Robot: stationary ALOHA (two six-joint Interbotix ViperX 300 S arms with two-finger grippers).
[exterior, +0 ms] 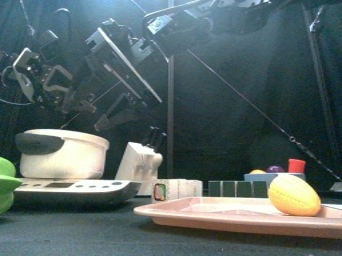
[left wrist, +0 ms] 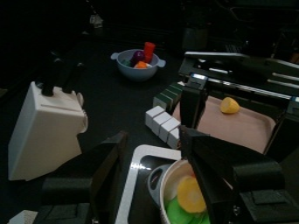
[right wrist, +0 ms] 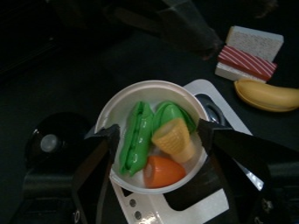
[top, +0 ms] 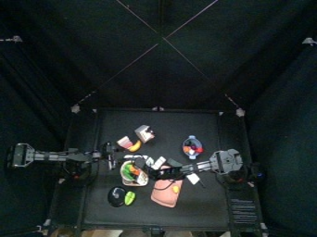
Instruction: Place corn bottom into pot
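The corn bottom (right wrist: 176,141), a pale yellow tapered piece, lies inside the white pot (right wrist: 126,98) beside green pea pods (right wrist: 138,138) and an orange piece (right wrist: 163,171). My right gripper (right wrist: 162,133) hangs right above the pot, open, with one jaw on each side of the corn and neither touching it. In the top view the right gripper (top: 146,169) reaches across to the pot (top: 132,171). My left gripper (left wrist: 155,145) stays open and empty just beside the pot (left wrist: 176,179).
The pot stands on a white cooker base (exterior: 67,192). A pink tray (exterior: 227,214) with a yellow fruit (exterior: 294,195) lies at the front right. A white block (left wrist: 47,122), a bowl of toy food (left wrist: 140,66) and a striped block (right wrist: 247,61) stand around.
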